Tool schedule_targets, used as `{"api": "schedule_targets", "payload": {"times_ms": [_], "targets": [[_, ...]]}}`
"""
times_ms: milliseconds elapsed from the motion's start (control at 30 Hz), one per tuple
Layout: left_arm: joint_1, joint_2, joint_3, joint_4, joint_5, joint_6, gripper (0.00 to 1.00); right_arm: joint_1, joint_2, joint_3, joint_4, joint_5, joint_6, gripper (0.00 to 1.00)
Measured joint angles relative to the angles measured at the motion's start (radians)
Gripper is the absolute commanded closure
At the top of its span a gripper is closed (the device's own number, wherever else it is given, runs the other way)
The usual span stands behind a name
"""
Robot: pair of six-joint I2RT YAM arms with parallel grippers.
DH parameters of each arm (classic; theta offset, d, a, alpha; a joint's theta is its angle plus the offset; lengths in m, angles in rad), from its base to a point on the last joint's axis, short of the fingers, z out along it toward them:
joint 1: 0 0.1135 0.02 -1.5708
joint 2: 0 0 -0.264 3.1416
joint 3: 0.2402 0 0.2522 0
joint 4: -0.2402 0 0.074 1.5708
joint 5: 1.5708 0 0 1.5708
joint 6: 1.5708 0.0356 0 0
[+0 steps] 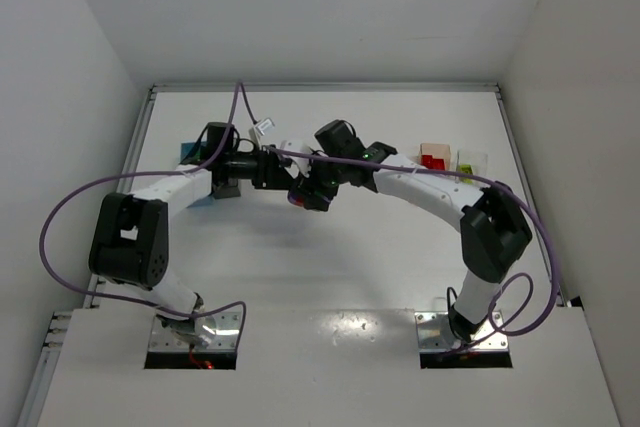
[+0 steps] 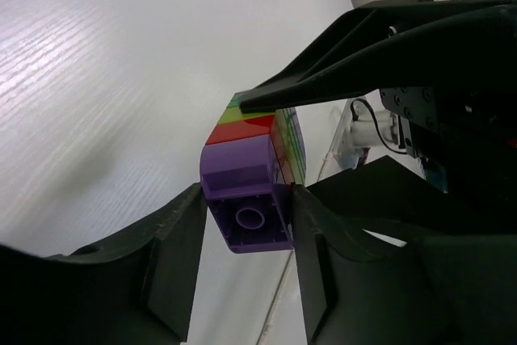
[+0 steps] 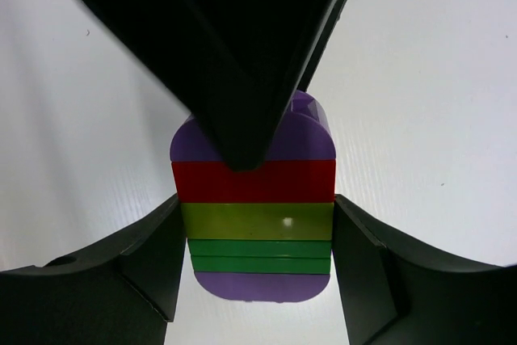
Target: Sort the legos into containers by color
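**Right gripper pinching and left gripper closing on one striped lego stack above mid-table**

The striped lego stack is held off the white table. It sits well to the left of the bin with red bricks and slightly nearer the arm bases than that bin. In the top view it is mostly hidden by the two wrists; only a purple/red bit shows.

Materials: the stack is glossy hard plastic, blocky with rounded corners. The fingers are matte black and wedge-shaped. The tabletop shows a fine ribbed grain in the left wrist view.

Right wrist view: the stack has its long axis up-down in the frame, in line with the fingers. Bands from far to near are purple, red, olive-yellow, two thin greens, purple. The right gripper is pressed onto its sides at the yellow/green bands, one finger on each side. The left arm's black finger covers the far purple end.

Left wrist view: the stack points its long axis away from the camera. The purple end brick is nearest, with its hollow underside and round tube facing the lens; red and green bands lie beyond. The left gripper is closing on that purple brick, fingers at both flanks. The right arm's finger tip lies over the far green end.

In the top view the left gripper and right gripper meet nose to nose, left of the red-brick bin.
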Motion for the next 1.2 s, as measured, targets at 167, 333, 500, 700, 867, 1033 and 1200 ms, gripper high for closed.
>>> {"api": "schedule_targets", "payload": {"times_ms": [167, 333, 500, 700, 867, 1033, 1200], "targets": [[-0.002, 0.007, 0.012, -0.002, 0.004, -0.011, 0.82, 0.003, 0.001, 0.0, -0.002, 0.034, -0.001, 0.72], [0.01, 0.007, 0.013, -0.007, 0.0, 0.009, 0.88, 0.007, -0.002, -0.019, 0.025, 0.047, -0.003, 0.76], [0.086, -0.003, 0.013, -0.033, 0.055, 0.02, 0.9, 0.01, -0.033, -0.076, 0.128, 0.049, -0.013, 0.79], [0.329, -0.018, 0.066, -0.055, 0.071, 0.048, 0.9, -0.029, -0.075, -0.158, 0.067, 0.091, -0.018, 0.8], [0.412, -0.032, 0.126, -0.154, 0.051, 0.147, 0.9, -0.047, -0.077, -0.177, 0.049, 0.103, -0.019, 0.8], [0.412, -0.049, 0.13, -0.248, 0.045, 0.23, 0.9, -0.05, -0.079, -0.177, 0.051, 0.102, -0.012, 0.8], [0.386, -0.066, 0.121, -0.283, 0.045, 0.276, 0.9, -0.086, -0.035, -0.159, 0.042, 0.03, 0.07, 0.8]]}}
